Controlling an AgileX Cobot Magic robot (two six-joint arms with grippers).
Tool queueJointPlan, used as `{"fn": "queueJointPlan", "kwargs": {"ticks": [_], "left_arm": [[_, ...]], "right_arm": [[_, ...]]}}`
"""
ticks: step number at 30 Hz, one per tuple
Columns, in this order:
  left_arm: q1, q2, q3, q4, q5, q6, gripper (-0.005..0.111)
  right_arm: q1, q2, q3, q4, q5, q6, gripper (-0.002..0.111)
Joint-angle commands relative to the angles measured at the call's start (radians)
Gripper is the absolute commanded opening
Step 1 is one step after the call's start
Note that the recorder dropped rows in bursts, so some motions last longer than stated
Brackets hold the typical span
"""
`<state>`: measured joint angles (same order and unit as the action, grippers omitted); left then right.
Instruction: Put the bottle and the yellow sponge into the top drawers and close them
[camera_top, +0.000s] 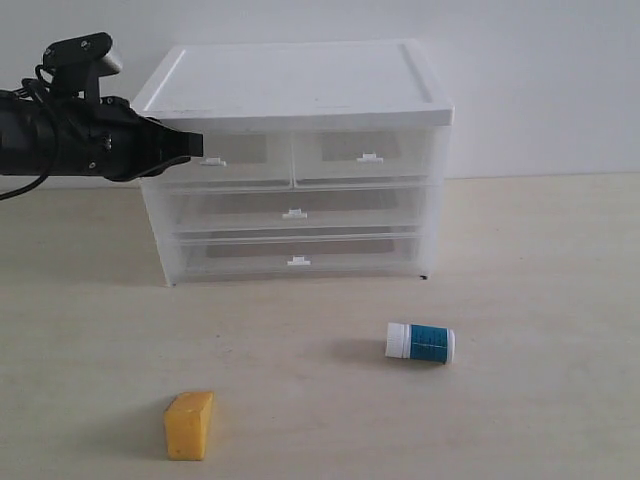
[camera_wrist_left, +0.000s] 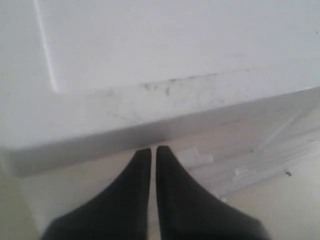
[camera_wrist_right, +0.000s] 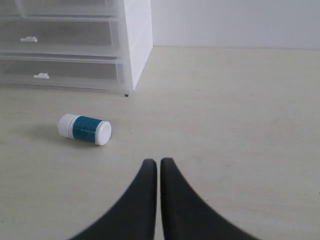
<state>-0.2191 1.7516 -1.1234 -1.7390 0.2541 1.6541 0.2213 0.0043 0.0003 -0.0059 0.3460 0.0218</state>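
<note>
Left gripper (camera_top: 198, 146) jaws pressed together, empty, tip just beside the left tab (camera_top: 213, 161) of the top drawers (camera_top: 345, 152), both closed. Right gripper (camera_wrist_right: 158, 162) likewise, empty. From the cabinet (camera_top: 300, 80): bottle (camera_top: 420, 342) lying at 5 o'clock, sponge (camera_top: 189, 425) at 7.

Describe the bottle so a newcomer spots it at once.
A white drawer cabinet stands at the back of the pale table. In front of its right corner the bottle lies on its side; unlike the yellow sponge, it is white with a teal label.
</note>
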Motion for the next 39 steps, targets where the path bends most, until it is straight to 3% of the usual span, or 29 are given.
{"fn": "queueJointPlan", "kwargs": {"ticks": [1,7,14,24,28,34,36,39], "left_arm": [[-0.004,-0.01,-0.011,-0.005,0.007,-0.01,0.004],[-0.004,-0.01,-0.011,-0.005,0.012,-0.018,0.004],[-0.004,-0.01,-0.011,-0.005,0.026,-0.018,0.004],[-0.004,-0.01,-0.011,-0.005,0.033,-0.018,0.004],[-0.004,-0.01,-0.011,-0.005,0.033,-0.036,0.004],[-0.004,-0.01,-0.011,-0.005,0.033,-0.036,0.004],[-0.004,-0.01,-0.011,-0.005,0.033,-0.036,0.004],[-0.004,-0.01,-0.009,-0.005,0.033,-0.035,0.004]], "right_arm": [[-0.003,-0.004,0.0,-0.004,-0.005,-0.005,0.0],[-0.003,-0.004,0.0,-0.005,-0.048,-0.006,0.0],[-0.003,-0.004,0.0,0.127,-0.26,0.056,0.0],[-0.003,-0.004,0.0,0.131,-0.5,0.074,0.0],[-0.003,-0.004,0.0,0.19,-0.587,0.279,0.0],[-0.003,-0.004,0.0,0.316,-0.728,0.888,0.0],[-0.003,-0.004,0.0,0.307,-0.73,0.968,0.0],[-0.003,-0.004,0.0,0.307,-0.717,0.931,0.0]]}}
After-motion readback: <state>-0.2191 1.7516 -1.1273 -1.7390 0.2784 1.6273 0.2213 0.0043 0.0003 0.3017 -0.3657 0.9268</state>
